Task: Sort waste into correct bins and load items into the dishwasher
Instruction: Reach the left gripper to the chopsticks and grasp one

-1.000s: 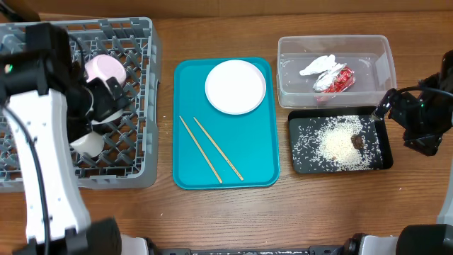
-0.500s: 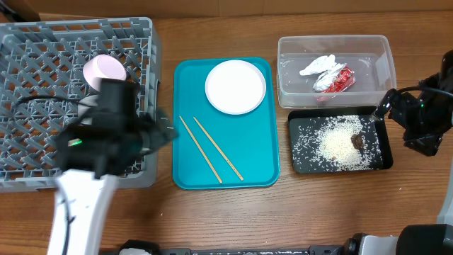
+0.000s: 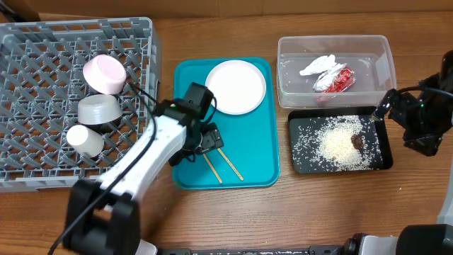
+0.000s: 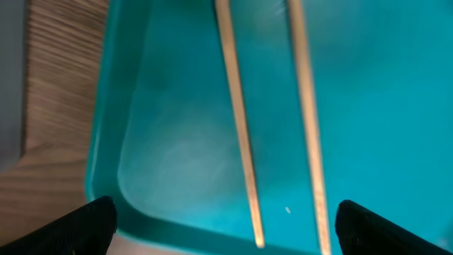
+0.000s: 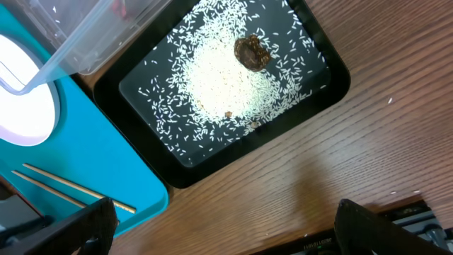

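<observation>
Two thin wooden chopsticks (image 3: 228, 165) lie flat on a teal tray (image 3: 256, 145), side by side and almost parallel with a narrow gap between them. The left pincer (image 3: 205, 139) hangs directly over their middle, so only their near ends show past it in the overhead view. In the left wrist view the chopsticks (image 4: 242, 145) run lengthwise straight ahead of the left pincer (image 4: 225, 228). Its two fingers are spread wide, one at each lower corner, with both sticks between them. One stick lies near the centre line and the other nearer the right-hand finger, so the closing line crosses their long axis. The tray's raised lip sits just behind the near ends of the sticks. The left arm reaches in from the near edge of the tabletop (image 3: 318, 212), slanting up to the tray with the wrist tipped downward. Just beyond the left pincer lies a white plate (image 3: 236, 86), and off to its left stands the grey dish rack (image 3: 151, 106). The right pincer (image 5: 228, 230) is well apart, its fingers also spread, over the tabletop beside a black tray (image 3: 388, 152) of rice, so the left arm is clearly the nearer one.
</observation>
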Controlling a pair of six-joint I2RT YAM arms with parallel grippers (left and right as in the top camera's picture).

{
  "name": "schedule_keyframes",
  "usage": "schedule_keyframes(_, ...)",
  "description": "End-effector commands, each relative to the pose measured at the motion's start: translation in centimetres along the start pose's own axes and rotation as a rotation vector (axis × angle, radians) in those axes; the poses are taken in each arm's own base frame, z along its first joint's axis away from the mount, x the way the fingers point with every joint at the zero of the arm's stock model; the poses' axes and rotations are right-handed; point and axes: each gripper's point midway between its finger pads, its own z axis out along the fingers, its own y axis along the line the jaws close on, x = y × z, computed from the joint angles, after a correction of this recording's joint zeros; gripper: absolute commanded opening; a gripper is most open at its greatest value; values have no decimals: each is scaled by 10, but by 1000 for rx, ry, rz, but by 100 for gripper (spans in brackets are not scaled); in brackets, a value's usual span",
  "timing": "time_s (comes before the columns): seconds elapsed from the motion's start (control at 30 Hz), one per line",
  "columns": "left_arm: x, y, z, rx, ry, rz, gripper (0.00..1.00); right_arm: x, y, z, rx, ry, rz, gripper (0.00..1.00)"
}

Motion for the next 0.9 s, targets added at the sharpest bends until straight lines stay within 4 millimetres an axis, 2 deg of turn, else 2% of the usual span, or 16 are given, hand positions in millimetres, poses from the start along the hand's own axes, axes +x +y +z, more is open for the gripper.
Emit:
schedule_keyframes(0.0, 2, 3, 25, -52, 39, 16, 98, 0, 1, -10, -9, -40, -7, 100)
schedule_keyframes(0.17, -3, -2, 52, -59, 61, 100, 90, 0, 1, -10, -9, -40, -7, 100)
schedule_keyframes(0.37, 4, -6, 70, -52, 121, 133, 88, 0, 1, -10, -9, -40, -7, 100)
schedule_keyframes(0.57, 9, -2, 76, -68, 145, 137, 70, 0, 1, -10, -9, -41, -7, 100)
schedule_keyframes(0.6, 9, -2, 76, -68, 145, 137, 63, 0, 1, -10, -9, -41, -7, 100)
schedule_keyframes(0.7, 9, -1, 76, -69, 146, 136, 32, 0, 1, -10, -9, -40, -7, 100)
schedule_keyframes(0.87, 5, -2, 76, -63, 135, 130, 7, 0, 1, -10, -9, -41, -7, 100)
